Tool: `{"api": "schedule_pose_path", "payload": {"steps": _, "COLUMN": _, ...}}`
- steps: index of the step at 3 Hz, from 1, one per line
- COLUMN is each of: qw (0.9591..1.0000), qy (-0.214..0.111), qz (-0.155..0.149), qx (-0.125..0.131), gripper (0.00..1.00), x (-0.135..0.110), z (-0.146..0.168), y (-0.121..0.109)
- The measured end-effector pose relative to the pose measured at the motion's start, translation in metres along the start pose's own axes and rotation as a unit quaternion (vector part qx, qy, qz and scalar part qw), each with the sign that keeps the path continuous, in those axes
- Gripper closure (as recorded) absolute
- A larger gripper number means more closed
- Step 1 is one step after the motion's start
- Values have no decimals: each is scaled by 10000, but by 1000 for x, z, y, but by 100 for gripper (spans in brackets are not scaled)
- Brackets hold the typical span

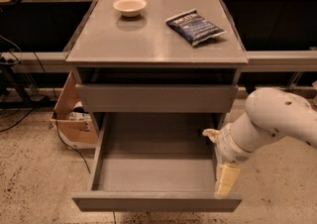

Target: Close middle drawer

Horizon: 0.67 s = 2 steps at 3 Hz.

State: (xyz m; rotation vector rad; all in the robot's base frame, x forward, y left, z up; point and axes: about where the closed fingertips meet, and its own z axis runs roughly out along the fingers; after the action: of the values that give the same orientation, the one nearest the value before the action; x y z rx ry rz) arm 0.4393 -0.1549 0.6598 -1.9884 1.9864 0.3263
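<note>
The middle drawer (154,173) sits pulled well out of the grey cabinet (156,44), its inside bare. The gripper (224,181) hangs pointing down, seemingly touching the drawer's right front corner, probably to find a pushing surface. It is open.

The arm (280,116) fills the lower right of the frame as a thick, smooth white shell, rounded like a bulb, with a few small dark dots on its upper surface. It narrows to a ringed white wrist (234,144) marked by a thin dark seam, and a small cream tab juts from the wrist's upper left side. Below the wrist, right of centre near the bottom edge, the gripper (224,181) is a pale cream-yellow, blocky piece, duller and more matte than the shell.
</note>
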Motion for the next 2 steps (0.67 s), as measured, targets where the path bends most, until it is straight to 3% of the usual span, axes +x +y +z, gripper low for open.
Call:
{"api": "schedule_pose_path", "payload": {"steps": 1, "qw": 9997, "qy": -140, "qz": 187, "qx": -3, "gripper": 0, "x": 4, "z": 17, "y": -1}}
{"api": "schedule_pose_path", "payload": {"steps": 2, "qw": 9980, "qy": -459, "qz": 426, "qx": 23, "gripper": 0, "x": 13, "z": 69, "y": -2}}
